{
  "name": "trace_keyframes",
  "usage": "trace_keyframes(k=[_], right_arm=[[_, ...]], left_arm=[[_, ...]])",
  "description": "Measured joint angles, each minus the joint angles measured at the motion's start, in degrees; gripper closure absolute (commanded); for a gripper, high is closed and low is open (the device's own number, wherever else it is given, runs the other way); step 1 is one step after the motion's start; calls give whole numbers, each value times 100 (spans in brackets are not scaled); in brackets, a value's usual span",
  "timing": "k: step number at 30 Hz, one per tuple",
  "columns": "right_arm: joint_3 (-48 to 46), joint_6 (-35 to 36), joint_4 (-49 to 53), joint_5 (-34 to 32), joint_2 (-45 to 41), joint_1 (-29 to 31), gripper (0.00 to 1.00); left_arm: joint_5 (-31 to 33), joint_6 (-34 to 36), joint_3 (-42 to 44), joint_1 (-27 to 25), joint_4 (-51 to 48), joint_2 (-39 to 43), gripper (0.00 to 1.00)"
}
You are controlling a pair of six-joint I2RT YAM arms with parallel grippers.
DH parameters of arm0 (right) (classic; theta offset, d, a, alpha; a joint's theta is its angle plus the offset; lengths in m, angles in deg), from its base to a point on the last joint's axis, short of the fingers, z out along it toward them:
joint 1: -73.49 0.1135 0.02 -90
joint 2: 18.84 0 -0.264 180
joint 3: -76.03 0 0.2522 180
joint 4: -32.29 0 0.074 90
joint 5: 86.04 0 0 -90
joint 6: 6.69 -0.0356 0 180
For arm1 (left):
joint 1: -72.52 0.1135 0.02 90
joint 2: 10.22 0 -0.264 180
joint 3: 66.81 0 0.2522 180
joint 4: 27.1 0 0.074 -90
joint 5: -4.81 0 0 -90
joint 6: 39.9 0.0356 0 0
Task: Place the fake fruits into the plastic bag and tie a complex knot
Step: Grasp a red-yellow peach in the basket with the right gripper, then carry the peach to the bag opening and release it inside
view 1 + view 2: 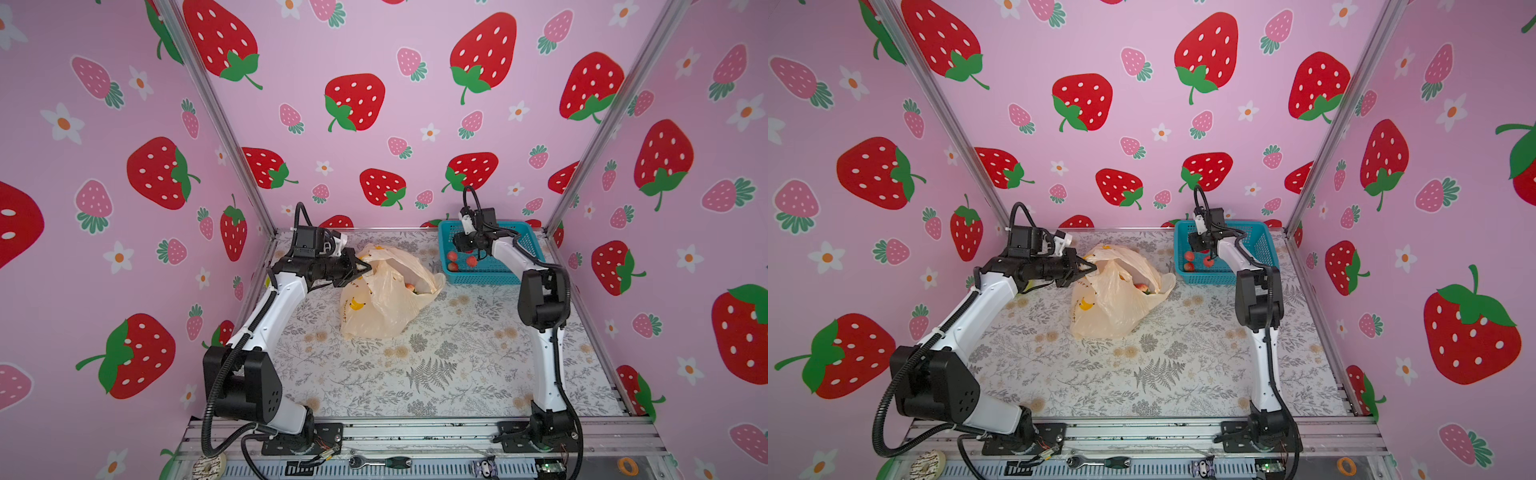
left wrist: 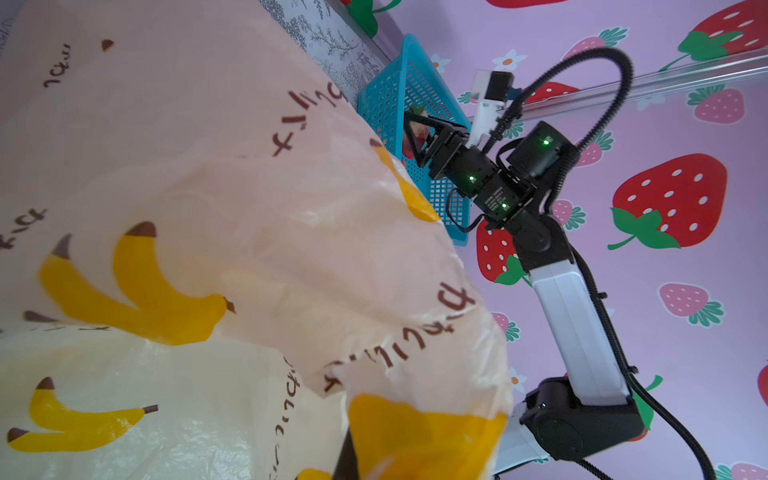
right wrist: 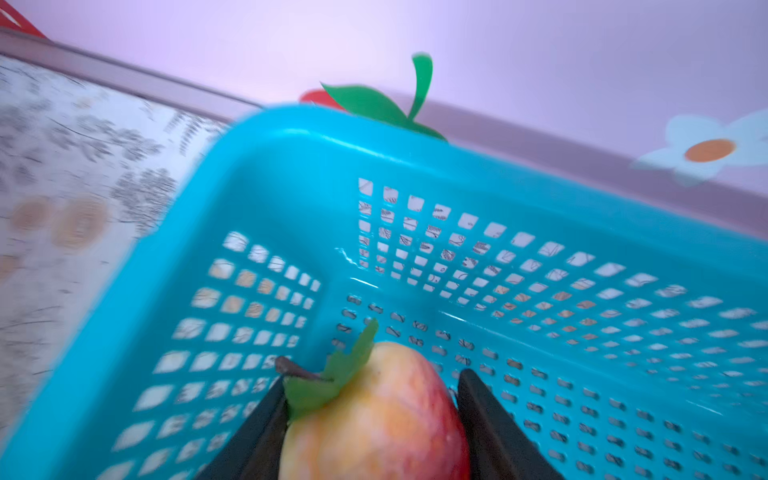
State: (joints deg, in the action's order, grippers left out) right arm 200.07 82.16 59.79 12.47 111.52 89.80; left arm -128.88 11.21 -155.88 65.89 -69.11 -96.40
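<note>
basket is sitting in the back right corner, bag slumping just beside it mid-table, front half lying open. left gripper is pinching the bag's rim, mouth gaping. right gripper is clasping a red-yellow fruit inside the basket.

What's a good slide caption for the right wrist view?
Right gripper straddles a red-yellow fake fruit in the blue mesh basket.
</note>
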Motion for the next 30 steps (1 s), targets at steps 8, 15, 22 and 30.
trace_keyframes(k=[8, 15, 22, 30], right_arm=[[-3154, -911, -1770, 1036, -2833, 31, 65], [-5954, -1631, -2653, 1397, -4621, 417, 65], [-7630, -2011, -3447, 1569, -5270, 1434, 65], [-7416, -2577, -5217, 1493, -4404, 2118, 66]], left_arm=[[-7, -2, 0, 0, 0, 0, 100], [-9, -17, 0, 0, 0, 0, 100], [-7, -20, 2, 0, 2, 0, 100], [-7, -17, 9, -48, 2, 0, 100]])
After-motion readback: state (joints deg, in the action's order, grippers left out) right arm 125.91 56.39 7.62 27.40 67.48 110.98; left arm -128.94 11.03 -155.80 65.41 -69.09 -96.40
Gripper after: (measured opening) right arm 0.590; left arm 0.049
